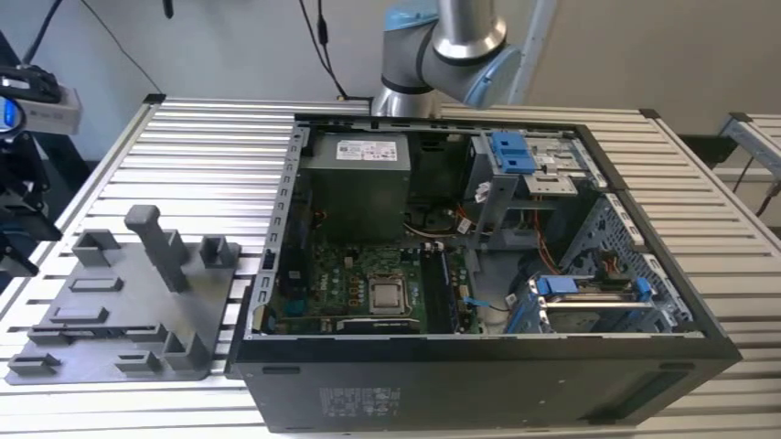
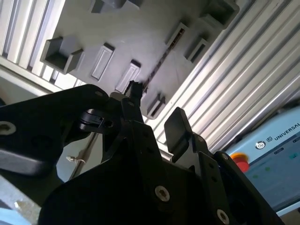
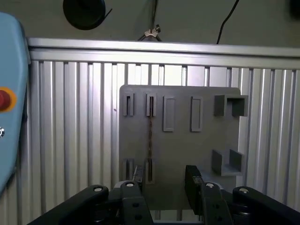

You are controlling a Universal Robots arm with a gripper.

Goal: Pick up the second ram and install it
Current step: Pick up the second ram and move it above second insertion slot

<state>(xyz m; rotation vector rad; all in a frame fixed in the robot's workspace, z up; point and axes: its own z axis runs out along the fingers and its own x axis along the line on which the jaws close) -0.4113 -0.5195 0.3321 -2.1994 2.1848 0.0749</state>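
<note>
Memory stick (image 3: 150, 136): stands on edge on the grey tray (image 3: 187, 150), a thin dark line running between two pairs of small upright holders. In the second wrist view the memory stick (image 2: 161, 61) shows as the same thin line across the tray (image 2: 140, 28), edge-on.

Claw (image 3: 165, 177): two black fingers (image 3: 192, 180) set well apart, nothing between them. It sits over the tray's edge, at one end of the stick. One finger lines up with the holder at that end, but is well above it and does not touch it. In the second wrist view the claw (image 2: 155, 102) again has a clear gap, and one fingertip (image 2: 135, 89) is in line with the stick's near end.

Exterior view: gives the tray (image 1: 123, 302) whole, with one tall post and several low blocks; I cannot make out the stick there. An open computer case (image 1: 488, 384) stands just beside the tray, on the exterior view's right, with its board and blue clips exposed. The robot arm (image 1: 440, 37) rises beyond the case, on the side away from the camera.

Both tray and case rest on a ribbed metal surface (image 1: 196, 155). Both wrist views show a pale blue control box (image 3: 9, 93) with a red button off the tray's side, beyond the surface (image 3: 70, 117).
</note>
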